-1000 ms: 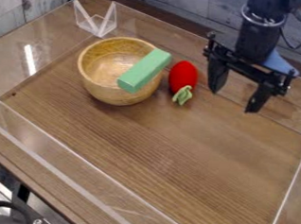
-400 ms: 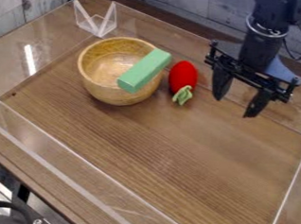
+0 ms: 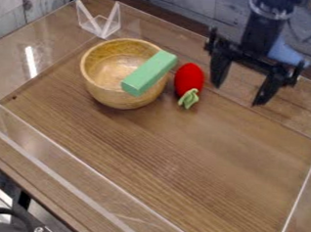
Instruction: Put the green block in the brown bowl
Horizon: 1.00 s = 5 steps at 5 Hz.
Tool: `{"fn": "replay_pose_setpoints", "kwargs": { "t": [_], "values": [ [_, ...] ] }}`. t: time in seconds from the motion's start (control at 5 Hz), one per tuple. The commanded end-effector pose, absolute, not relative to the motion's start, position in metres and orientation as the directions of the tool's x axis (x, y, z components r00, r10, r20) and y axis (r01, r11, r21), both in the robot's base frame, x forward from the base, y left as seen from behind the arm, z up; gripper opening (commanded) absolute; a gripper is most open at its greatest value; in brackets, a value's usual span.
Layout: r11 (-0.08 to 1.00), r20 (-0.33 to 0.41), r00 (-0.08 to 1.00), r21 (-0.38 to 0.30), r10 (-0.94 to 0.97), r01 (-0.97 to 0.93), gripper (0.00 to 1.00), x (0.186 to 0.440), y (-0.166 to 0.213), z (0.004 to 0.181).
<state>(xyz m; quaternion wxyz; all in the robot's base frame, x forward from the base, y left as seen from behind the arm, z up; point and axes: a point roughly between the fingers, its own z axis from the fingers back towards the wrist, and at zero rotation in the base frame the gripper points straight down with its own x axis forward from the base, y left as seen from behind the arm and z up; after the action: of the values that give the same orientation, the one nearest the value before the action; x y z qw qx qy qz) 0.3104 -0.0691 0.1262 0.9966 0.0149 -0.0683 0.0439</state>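
Note:
The green block (image 3: 149,72) lies tilted on the right rim of the brown bowl (image 3: 111,74), one end inside and the other sticking out over the edge. My gripper (image 3: 245,85) hangs to the right of the bowl, beyond the strawberry toy, pointing down with its black fingers (image 3: 269,86) spread wide. It is open and nothing sits between the fingers.
A red strawberry toy (image 3: 189,81) with green leaves lies between the bowl and the gripper. Clear acrylic walls (image 3: 77,178) border the wooden table, and a small clear stand (image 3: 98,19) sits at the back left.
The gripper has risen and shifted a little to the left, towards the strawberry, and rolled slightly about its axis. The block, bowl and toy have stayed put.

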Motion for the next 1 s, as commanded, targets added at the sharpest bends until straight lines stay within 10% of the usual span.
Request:
{"fn": "replay_pose_setpoints", "kwargs": {
  "t": [0.0,0.8],
  "values": [
    [0.999,0.187,0.981,-0.019,0.041,-0.038,1.00,0.313,-0.076,0.155],
    [1.000,0.113,0.994,-0.013,-0.002,0.003,1.00,0.312,-0.081,0.112]
  ]
}}
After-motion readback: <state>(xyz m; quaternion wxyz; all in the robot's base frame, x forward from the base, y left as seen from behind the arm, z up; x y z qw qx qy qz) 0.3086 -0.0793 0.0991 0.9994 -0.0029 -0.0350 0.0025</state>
